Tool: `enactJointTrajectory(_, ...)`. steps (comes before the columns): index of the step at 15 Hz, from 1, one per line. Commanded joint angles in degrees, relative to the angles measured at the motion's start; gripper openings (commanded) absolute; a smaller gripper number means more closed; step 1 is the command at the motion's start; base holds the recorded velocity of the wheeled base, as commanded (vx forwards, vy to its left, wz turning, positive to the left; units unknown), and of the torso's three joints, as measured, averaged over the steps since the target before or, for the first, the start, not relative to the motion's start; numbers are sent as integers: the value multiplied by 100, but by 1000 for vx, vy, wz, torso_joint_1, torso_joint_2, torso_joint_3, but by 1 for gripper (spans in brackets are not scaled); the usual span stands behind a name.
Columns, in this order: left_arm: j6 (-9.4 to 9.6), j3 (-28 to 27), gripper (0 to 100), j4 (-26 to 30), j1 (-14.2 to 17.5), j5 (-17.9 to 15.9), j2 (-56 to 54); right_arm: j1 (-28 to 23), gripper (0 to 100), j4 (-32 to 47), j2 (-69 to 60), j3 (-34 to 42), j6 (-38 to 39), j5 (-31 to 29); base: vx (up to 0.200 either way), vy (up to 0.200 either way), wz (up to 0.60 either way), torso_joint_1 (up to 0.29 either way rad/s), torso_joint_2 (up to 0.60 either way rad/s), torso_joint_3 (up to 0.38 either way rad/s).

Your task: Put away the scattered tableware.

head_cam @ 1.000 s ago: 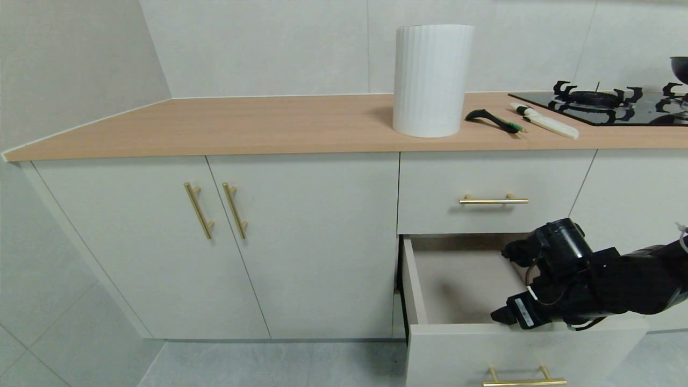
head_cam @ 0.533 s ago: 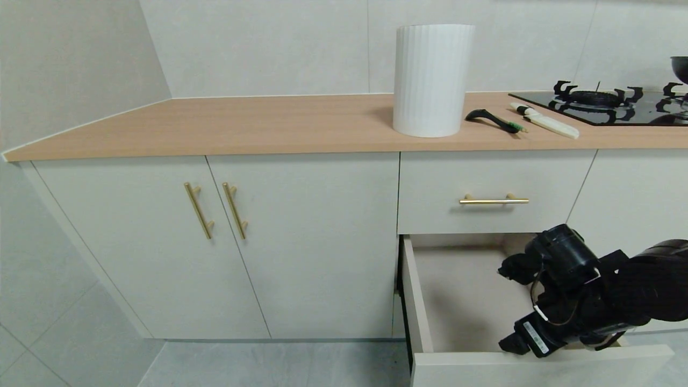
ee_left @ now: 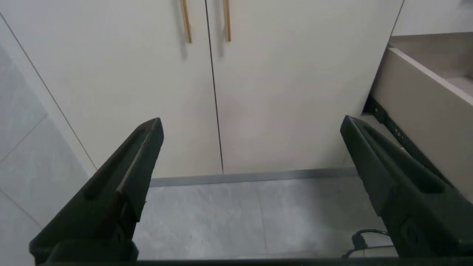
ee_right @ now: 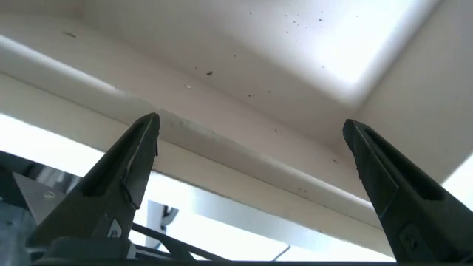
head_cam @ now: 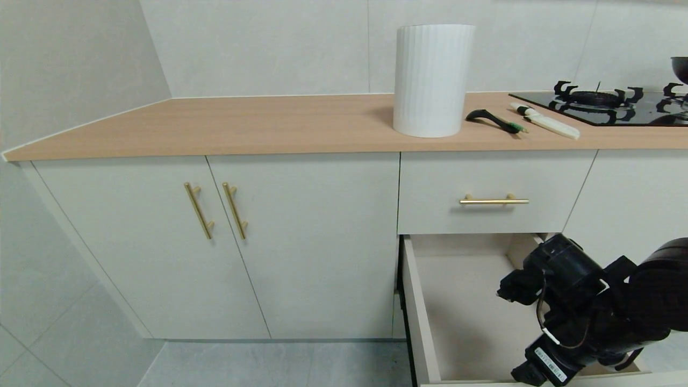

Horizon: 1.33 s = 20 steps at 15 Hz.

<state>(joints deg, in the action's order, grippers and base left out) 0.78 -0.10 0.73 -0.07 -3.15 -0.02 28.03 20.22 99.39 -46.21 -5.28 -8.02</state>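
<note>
Twin cabinet doors [ee_left: 281, 74] with gold handles [ee_left: 186, 18] stood ahead, framed between the left gripper [ee_left: 251, 129] jaws. Grey floor tile [ee_left: 244, 214] lay below them. Well above, the countertop [head_cam: 242, 126] carried a white ribbed cylinder [head_cam: 433, 80] and a hob [head_cam: 602, 102].

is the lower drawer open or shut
Open: the lower drawer is pulled well out, its inside floor showing; the upper drawer sits flush.

The wooden worktop [head_cam: 242, 126] carries a tall white ribbed canister [head_cam: 433, 80], standing upright. Just beside it lie a black spoon [head_cam: 492, 119] and a white utensil [head_cam: 545, 122], close together. Both lie between the canister and a black hob [head_cam: 602, 105] set into the surface.
</note>
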Motion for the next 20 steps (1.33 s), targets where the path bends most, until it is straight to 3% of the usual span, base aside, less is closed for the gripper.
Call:
enactJointTrajectory(1, 1, 1, 100, -3, -1, -2, 2, 63, 100, 175, 1, 16, -26, 29, 0, 0, 0, 0, 0, 0)
enactJointTrajectory(6, 1, 1, 100, -3, -1, -2, 2, 98, 100, 315, 10, -2, -96, 37, 0, 0, 0, 0, 0, 0)
enactJointTrajectory(10, 1, 1, 100, 6, -1, -2, 2, -166, 100, 254, -16, -573, 361, 46, 0, 0, 0, 0, 0, 0)
enactJointTrajectory(12, 1, -8, 100, 6, -1, -2, 2, -394, 100, -221, -69, -854, 1064, 46, 0, 0, 0, 0, 0, 0)
enactJointTrajectory(16, 1, 1, 100, -3, -1, -2, 2, -851, 100, -1434, -227, -793, 1222, 46, 0, 0, 0, 0, 0, 0)
enactJointTrajectory(20, 1, 1, 100, -3, -1, -2, 2, -1027, 100, -1820, -464, -775, 1231, 55, 0, 0, 0, 0, 0, 0)
